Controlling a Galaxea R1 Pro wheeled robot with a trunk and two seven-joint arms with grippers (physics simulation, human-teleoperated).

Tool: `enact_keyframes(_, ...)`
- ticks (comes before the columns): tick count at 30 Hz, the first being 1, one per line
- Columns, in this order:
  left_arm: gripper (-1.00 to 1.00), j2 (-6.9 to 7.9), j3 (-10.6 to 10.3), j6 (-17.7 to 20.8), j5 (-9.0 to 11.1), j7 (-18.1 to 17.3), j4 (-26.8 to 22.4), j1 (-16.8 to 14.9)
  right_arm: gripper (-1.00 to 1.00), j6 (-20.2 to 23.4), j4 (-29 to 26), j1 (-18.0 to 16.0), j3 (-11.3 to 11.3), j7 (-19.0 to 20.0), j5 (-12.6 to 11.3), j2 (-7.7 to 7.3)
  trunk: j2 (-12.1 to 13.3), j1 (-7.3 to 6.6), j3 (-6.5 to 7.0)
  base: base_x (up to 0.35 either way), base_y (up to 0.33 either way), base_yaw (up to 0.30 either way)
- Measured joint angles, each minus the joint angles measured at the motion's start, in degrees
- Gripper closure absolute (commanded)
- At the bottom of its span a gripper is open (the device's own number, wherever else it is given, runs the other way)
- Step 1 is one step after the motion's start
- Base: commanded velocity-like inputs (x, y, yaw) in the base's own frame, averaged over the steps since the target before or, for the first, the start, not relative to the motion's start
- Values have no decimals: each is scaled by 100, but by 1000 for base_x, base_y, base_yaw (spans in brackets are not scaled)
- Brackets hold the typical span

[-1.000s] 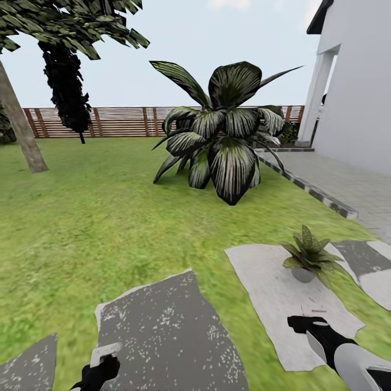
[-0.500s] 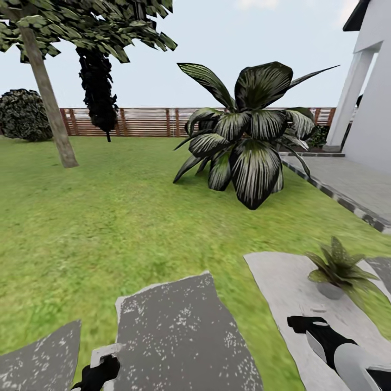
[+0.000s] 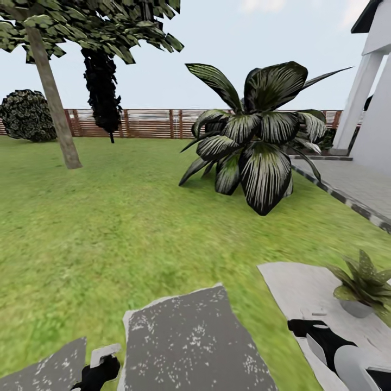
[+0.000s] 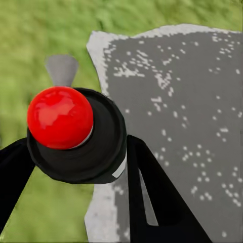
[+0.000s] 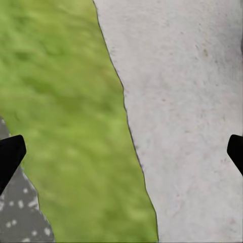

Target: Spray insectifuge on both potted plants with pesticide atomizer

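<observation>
Pesticide atomizer, the black-bodied, red-capped bottle with a grey nozzle, sits between the two dark fingers of the left gripper, which is clamped on it so that the nozzle projects beyond the fingertips, a hold judged suited to spraying forward. Largest in the head view is the garden, a grass lawn closed at the back by a brown slatted fence, with a leaning tree trunk and a round dark bush at its far left. Next in size, the tall palm with white-streaked fronds stands mid-lawn and is no target. Grey paving slabs lie in the foreground; a paler slab carries one potted plant, a low speckled rosette near the right edge of view. The right gripper hangs low over that pale slab, near the plant, its fingertips set wide apart with nothing between them, presumably kept free while the left arm carries the sprayer
</observation>
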Motion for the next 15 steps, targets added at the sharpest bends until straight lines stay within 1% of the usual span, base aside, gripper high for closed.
enact_keyframes(5,100,0,1,0,1,1,1,4,-100,2,-16,0,1,-12,-2,-2,2,1,0,264,191,0)
enact_keyframes(8,100,0,1,-1,2,1,1,2,-100,3,-18,-1,1,-18,-2,-5,2,2,0,228,119,25)
enact_keyframes(11,100,0,1,-2,2,-1,2,33,-100,3,-15,-2,1,-19,-2,-4,2,2,0,150,33,178)
enact_keyframes(15,100,1,0,-2,8,-6,1,69,-100,3,-15,-2,0,-27,-2,-6,2,4,0,41,7,240)
